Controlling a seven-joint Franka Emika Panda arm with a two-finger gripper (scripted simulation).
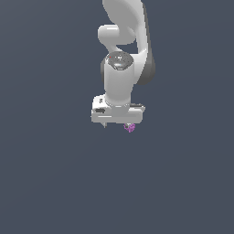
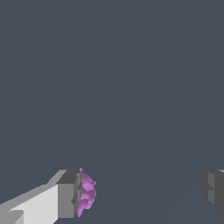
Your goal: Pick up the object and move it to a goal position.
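Hanging from the white arm (image 1: pixel 121 55), the gripper (image 2: pixel 142 194) is standing wide open, its two fingers far apart and clamping nothing. One finger pad (image 2: pixel 70 194) is touching the tiny magenta object (image 2: pixel 86 193), which is sitting against its inner face. The opposite finger (image 2: pixel 213 189) is staying well apart from it. In the exterior view, the object is peeking out just below the gripper's underside.

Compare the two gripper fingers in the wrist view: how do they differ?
One finger has the purple object against its inner pad; the other finger stands bare, far across a wide gap. The first shows its full light body and dark pad; the second is cut off by the picture's edge, only its dark pad visible. Both have grey pads at a similar height. The gripper is open.
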